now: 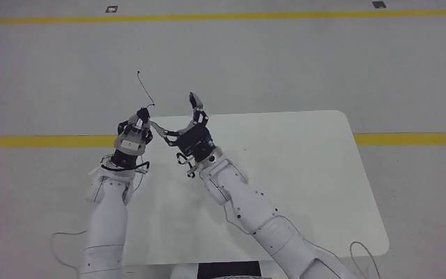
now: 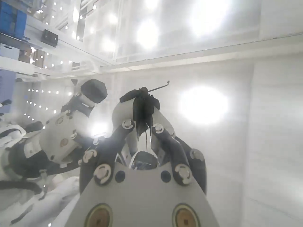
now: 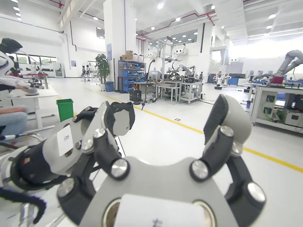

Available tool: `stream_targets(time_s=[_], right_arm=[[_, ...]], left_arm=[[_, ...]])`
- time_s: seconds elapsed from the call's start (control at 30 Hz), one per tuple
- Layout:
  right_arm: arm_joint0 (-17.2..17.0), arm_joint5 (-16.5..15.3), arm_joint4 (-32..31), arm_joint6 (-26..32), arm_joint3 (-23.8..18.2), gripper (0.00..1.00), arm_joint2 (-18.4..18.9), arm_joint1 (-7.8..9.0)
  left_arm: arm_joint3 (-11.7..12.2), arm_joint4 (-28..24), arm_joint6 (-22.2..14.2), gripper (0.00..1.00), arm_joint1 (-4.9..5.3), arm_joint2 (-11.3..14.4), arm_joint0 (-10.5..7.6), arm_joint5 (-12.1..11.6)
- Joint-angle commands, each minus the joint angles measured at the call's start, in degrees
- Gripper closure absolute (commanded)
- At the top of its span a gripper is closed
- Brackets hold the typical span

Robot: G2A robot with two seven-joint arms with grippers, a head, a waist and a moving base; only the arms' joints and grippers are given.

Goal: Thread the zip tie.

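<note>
The zip tie (image 1: 143, 87) is a thin black strand, straight along most of its length with a slight curve. One end is pinched between the closed fingertips of the left gripper (image 1: 144, 115), held in the air just off the far left corner of the desk (image 1: 313, 139). From there it points far and slightly left over the floor. In the left wrist view the zip tie (image 2: 158, 86) ends in a small bent tip, clear of the left gripper (image 2: 143, 95).

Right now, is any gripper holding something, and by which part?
The left gripper pinches the zip tie partway along, one end sticking out free. The right gripper is open, empty.
</note>
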Motion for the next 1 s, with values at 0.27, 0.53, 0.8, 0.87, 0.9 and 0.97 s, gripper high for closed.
stream_targets(time_s=[0.27,0.53,0.8,0.87,0.9,0.97], right_arm=[[0.9,2.3,-0.6,-0.3,1.1,0.00,-0.2,0.22],[-0.7,5.0,-0.6,0.0,-0.9,0.00,1.2,1.41],[-0.3,6.5,-0.6,0.7,-2.5,0.00,1.3,4.45],[-0.2,6.8,-0.6,0.9,-3.2,0.00,1.2,5.47],[-0.3,6.8,-0.6,1.0,-3.5,0.00,1.2,5.89],[-0.6,7.0,-0.6,1.3,-4.5,0.00,1.3,6.78]], left_arm=[[-1.6,-2.9,2.5,1.00,0.02,1.8,0.43,0.6],[-2.5,-3.4,4.3,1.00,0.26,2.3,0.56,-0.3],[-2.8,-3.6,4.8,1.00,0.67,3.9,0.63,0.7],[-3.0,-4.0,5.1,1.00,0.72,4.8,0.44,1.2],[-3.0,-3.9,5.2,1.00,0.74,5.2,0.31,1.3],[-2.9,-4.2,5.4,1.00,0.78,6.0,-0.08,1.2]])
